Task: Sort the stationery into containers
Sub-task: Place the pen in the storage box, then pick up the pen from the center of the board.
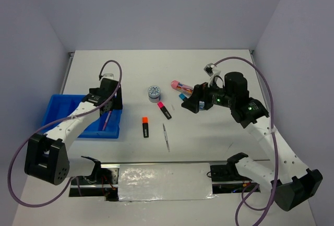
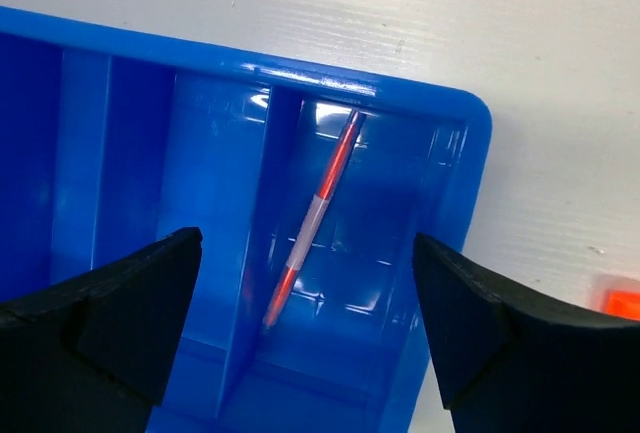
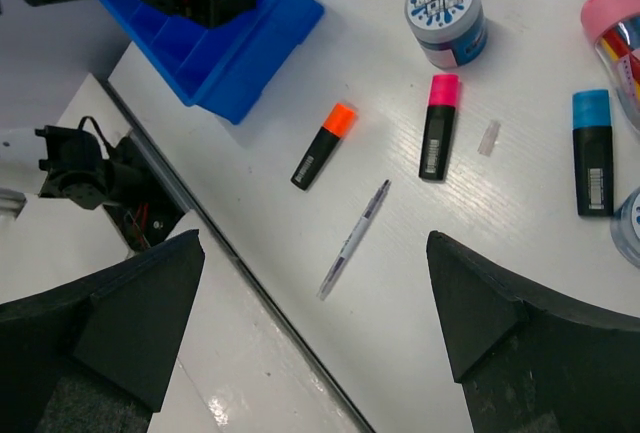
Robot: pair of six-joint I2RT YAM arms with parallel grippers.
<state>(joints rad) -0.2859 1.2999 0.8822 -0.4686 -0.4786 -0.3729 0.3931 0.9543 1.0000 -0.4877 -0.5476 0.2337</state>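
Stationery, near to far: grey pen [image 1: 166, 136] and orange highlighter [image 1: 145, 127] lie loose on the table [image 1: 219, 147]. One pink pen [image 2: 310, 218] lies in the blue tray [image 1: 57, 106], right-end compartment, with the left gripper [image 2: 306, 236] spread wide above it, holding nothing. Further back: pink highlighter [image 1: 164, 109], blue highlighter [image 3: 592, 151], a round tub, then the pink case [image 1: 180, 85]. Right gripper [image 3: 315, 238] hovers there, jaws wide apart, empty too.

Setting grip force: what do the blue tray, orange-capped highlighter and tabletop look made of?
Blue tray: moulded plastic, glossy; sharp light reflections on its walls. Orange-capped highlighter: probably hard plastic, matte black body, printed label. Tabletop: white, matte, faint linear grain; laminate or painted board, cannot tell which.
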